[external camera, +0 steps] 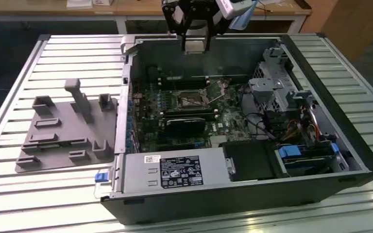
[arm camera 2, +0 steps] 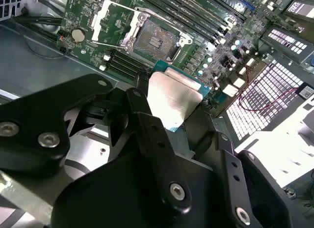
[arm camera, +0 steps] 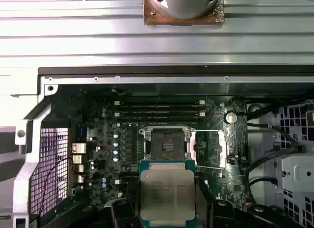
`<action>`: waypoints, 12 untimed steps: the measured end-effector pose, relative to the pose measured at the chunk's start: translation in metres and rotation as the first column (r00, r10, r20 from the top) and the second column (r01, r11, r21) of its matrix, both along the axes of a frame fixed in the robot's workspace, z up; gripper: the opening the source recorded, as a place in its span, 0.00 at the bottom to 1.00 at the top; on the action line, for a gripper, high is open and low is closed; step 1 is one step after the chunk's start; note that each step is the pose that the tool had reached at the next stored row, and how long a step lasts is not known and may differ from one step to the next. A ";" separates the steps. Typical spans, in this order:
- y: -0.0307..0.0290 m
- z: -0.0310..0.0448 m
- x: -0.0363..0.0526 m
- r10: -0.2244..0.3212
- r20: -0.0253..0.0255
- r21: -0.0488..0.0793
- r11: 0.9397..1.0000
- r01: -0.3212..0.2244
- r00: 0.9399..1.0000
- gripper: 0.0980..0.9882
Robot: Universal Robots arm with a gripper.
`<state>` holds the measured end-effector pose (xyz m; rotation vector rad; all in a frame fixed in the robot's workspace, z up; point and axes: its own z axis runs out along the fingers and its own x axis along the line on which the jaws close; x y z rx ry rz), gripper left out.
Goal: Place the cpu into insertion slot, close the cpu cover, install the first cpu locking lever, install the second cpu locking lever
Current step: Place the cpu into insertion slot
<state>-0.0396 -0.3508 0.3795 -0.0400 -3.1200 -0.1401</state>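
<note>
First wrist view shows the hand (arm camera: 168,215) pinching the cpu (arm camera: 168,191) by its edges. The open slot (arm camera: 167,142) lies well below the hand, cover (arm camera: 208,148) flipped aside. I'd hold the cpu level, square it to the slot and lower it straight, never sliding.

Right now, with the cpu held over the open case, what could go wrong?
The gripper holds the cpu by its edges above the motherboard; a slip could drop it onto the board's parts. The insertion slot is a snug square frame, so a tilted or offset approach might damage it. The cpu cover lies flipped open beside the slot, where the gripper could snag it.
</note>
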 end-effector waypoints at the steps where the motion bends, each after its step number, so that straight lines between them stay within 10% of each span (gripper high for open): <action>1: 0.0000 0.0000 0.0000 0.000 0.000 0.000 1.000 0.000 1.000 0.49; 12: 0.0000 -0.0039 0.0000 0.000 0.000 0.000 1.000 0.000 1.000 0.49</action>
